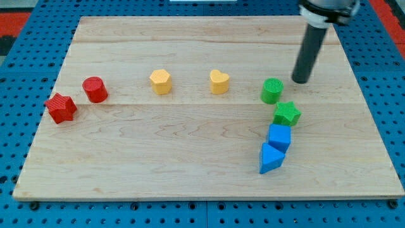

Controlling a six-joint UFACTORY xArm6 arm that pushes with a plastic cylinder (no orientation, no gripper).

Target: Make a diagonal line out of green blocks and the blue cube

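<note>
A green cylinder (272, 90) stands right of centre on the wooden board (190, 164). A green star (287, 114) lies just below and to its right. A blue cube (279, 137) sits below the star, touching it or nearly so. A blue triangular block (271, 158) lies against the cube's lower left. These run in a roughly vertical, slightly bent column. My tip (301, 80) is on the board to the upper right of the green cylinder, a small gap away, touching no block.
A red star (61, 107) and a red cylinder (95, 89) lie at the view's left. A yellow hexagonal block (161, 81) and a yellow heart (219, 82) sit in the upper middle. A blue pegboard surrounds the board.
</note>
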